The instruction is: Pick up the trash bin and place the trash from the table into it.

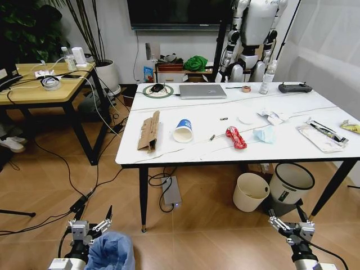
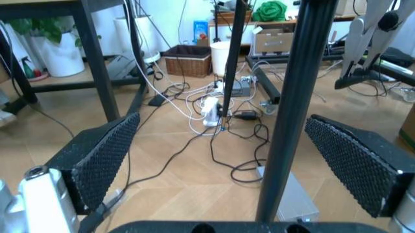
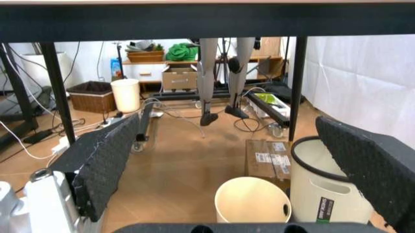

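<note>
Both grippers hover low over the wood floor, jaws apart: left gripper (image 1: 90,226) at 7 o'clock, just beside the blue-bagged round trash bin (image 1: 111,251); right gripper (image 1: 291,224) at 5 o'clock. Ahead, the white marble surface (image 1: 202,132) carries folded brown cardboard (image 1: 149,131), a paper cup (image 1: 183,130) and a red wrapper (image 1: 236,138). A cream bucket (image 1: 250,192) and grey-and-white bin (image 1: 288,186) stand beneath at 4 o'clock.

Worktop (image 1: 208,121), one, carrying:
- cardboard piece (image 1: 149,131): one
- paper cup (image 1: 183,130): one
- red wrapper (image 1: 236,137): one
- face mask (image 1: 264,134): one
- laptop (image 1: 202,91): one
- bottle (image 1: 266,78): one

Floor:
- blue-lined bin (image 1: 109,251): one
- cream bucket (image 1: 250,192): one
- grey-and-white bin (image 1: 289,186): one
</note>
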